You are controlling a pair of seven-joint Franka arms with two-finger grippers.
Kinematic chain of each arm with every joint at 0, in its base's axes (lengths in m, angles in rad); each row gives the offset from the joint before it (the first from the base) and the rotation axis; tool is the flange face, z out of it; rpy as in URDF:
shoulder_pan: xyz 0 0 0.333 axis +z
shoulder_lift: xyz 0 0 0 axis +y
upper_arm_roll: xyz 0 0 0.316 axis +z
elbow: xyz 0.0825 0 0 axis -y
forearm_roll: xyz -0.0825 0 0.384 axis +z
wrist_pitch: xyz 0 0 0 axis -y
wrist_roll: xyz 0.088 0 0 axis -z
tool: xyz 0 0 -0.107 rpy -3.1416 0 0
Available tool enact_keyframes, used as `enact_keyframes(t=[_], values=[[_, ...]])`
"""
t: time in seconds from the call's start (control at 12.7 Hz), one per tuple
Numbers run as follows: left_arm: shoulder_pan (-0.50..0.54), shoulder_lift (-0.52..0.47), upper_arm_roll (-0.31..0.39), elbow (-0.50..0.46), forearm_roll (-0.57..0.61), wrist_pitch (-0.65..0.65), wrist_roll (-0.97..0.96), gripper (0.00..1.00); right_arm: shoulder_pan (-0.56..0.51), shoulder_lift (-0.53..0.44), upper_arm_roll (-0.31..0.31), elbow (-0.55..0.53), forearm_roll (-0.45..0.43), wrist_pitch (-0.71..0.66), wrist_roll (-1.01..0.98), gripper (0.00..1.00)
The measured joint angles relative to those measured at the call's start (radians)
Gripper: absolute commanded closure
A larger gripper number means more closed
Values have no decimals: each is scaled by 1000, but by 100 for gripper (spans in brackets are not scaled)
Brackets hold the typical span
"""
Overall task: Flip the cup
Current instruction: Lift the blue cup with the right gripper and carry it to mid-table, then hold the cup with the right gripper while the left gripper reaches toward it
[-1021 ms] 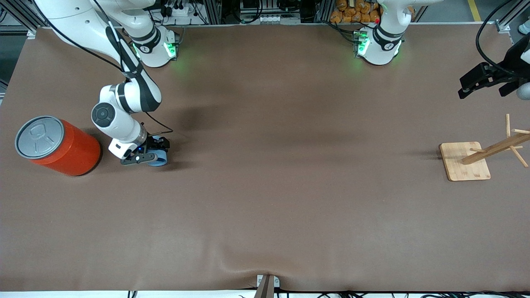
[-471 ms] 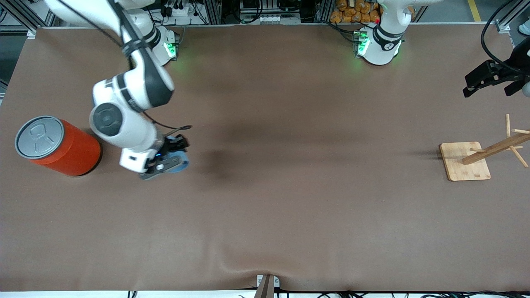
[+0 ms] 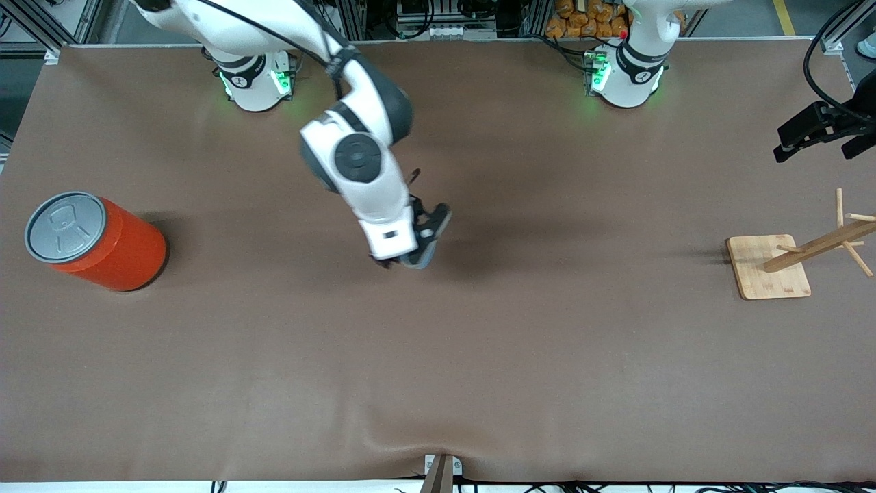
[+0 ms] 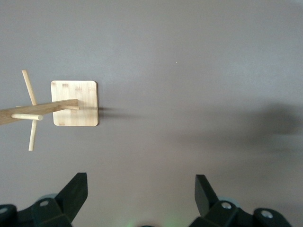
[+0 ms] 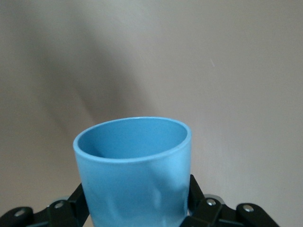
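Observation:
The small light-blue cup [image 5: 135, 175] is held in my right gripper [image 5: 137, 191], fingers pressed on its two sides, open mouth pointing away from the wrist. In the front view only a bit of the cup [image 3: 420, 259] shows under the right hand. The right gripper [image 3: 421, 248] is up in the air over the middle of the table. My left gripper [image 3: 818, 133] is open and empty, up over the left arm's end of the table. In the left wrist view its jaws [image 4: 140, 178] stand wide apart with only bare table between them.
A big orange can [image 3: 96, 239] with a grey lid stands at the right arm's end of the table. A wooden peg rack [image 3: 770, 267] on a square base stands at the left arm's end, also in the left wrist view [image 4: 75, 103].
My right gripper lifted the cup from the table beside the orange can and carried it to over the table's middle. The left gripper drifted slightly toward the table's end.

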Motion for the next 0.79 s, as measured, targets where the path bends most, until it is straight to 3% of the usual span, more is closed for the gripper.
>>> enact_keyframes(t=[0.31,0.79], values=[[-2,31,-1,-2,-13,34,0,0,117,124,-2,42,-181,87,-42,100],[-6,70,-6,-24,-39,59,0,0,221,226,-8,62,-207,186,-38,100]])
